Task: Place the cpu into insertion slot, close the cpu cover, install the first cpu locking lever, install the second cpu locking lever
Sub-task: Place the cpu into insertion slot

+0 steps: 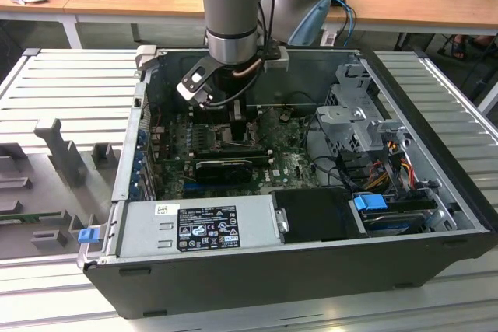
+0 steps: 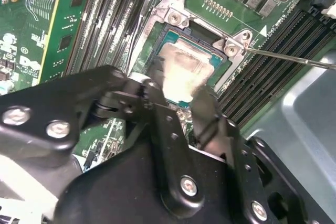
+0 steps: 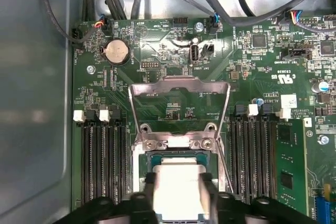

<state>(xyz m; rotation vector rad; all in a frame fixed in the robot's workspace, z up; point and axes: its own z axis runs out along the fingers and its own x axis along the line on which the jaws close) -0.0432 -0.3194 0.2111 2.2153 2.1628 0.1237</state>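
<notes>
Grey slatted counter point(image 1: 54, 75) carries the open case point(image 1: 311, 270), and my arm point(image 1: 229, 5) reaches down into it over the green board point(image 1: 288, 165). In the first wrist view I see the claw point(image 3: 181, 181) open over the cpu point(image 3: 178, 198), a finger near each opposite edge. The cpu lies within the slot point(image 2: 167, 36) rim; whether it's fully seated I can't tell. The cover point(image 3: 178, 81) stands tilted up, open, just beyond the slot.

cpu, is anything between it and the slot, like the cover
Nothing visible is in the way. The cover stands swung up and back from the slot, and the cpu is right at its opening, under the end effector.
</notes>
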